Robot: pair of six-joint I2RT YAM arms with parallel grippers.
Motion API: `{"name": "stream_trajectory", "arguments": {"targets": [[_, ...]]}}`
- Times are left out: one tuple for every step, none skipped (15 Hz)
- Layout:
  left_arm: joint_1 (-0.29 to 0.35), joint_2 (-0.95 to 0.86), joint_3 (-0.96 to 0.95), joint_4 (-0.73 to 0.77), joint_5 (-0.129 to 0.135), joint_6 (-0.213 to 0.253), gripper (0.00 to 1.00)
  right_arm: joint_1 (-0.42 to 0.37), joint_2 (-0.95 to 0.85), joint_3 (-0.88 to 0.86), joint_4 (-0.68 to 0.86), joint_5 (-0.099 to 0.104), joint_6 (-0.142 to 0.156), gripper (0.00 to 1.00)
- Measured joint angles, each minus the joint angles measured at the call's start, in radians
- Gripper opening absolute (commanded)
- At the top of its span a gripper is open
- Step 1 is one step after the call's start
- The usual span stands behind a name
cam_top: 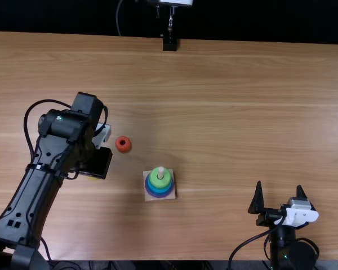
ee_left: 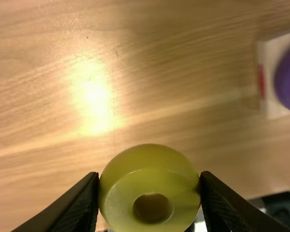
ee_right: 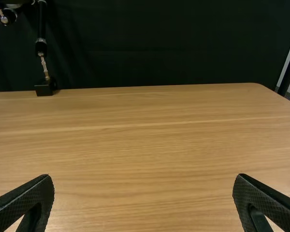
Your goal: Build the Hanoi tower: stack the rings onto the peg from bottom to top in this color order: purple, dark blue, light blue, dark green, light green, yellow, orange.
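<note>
yellow ring pinched in left gripper, stack topped with light green

- left wrist view: two fingers pressed on opposite sides of the ring, hole facing the camera.
- left gripper is over the left part of the tabletop, a sliver of yellow at its near-edge side.
- orange ring on the tabletop just beside it, left of middle, roughly midway between near and far edges.
- square base right of the orange ring and closer to the near edge. peg upright, tip poking through light green ring; blue below, purple ring at the bottom.
- right gripper near the near edge, right of the base, fingers spread, nothing between them.
- black stand at the far edge.
</note>
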Motion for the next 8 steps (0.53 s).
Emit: {"name": "stream_trajectory", "arguments": {"targets": [[-0.046,-0.004,0.047,-0.024,-0.001,-0.036,0.00,0.000,0.000,0.000,0.000,0.000,0.000,1.00],[-0.094,-0.005,0.098,-0.042,-0.001,-0.076,0.00,0.000,0.000,0.000,0.000,0.000,0.000,1.00],[-0.137,-0.005,0.148,-0.049,-0.002,-0.117,0.00,0.000,0.000,0.000,0.000,0.000,0.000,1.00],[-0.171,-0.008,0.174,-0.048,-0.008,-0.149,0.00,0.000,0.000,0.000,0.000,0.000,0.000,1.00],[-0.210,-0.010,0.190,-0.050,-0.022,-0.180,0.00,0.000,0.000,0.000,0.000,0.000,0.000,1.00],[-0.246,-0.010,0.199,-0.051,-0.034,-0.211,0.00,0.000,0.000,0.000,0.000,0.000,0.000,1.00],[-0.270,-0.010,0.206,-0.052,-0.043,-0.235,0.00,0.000,0.000,0.000,0.000,0.000,0.000,1.00],[-0.298,-0.010,0.217,-0.053,-0.048,-0.262,0.00,0.000,0.000,0.000,0.000,0.000,0.000,1.00]]}}
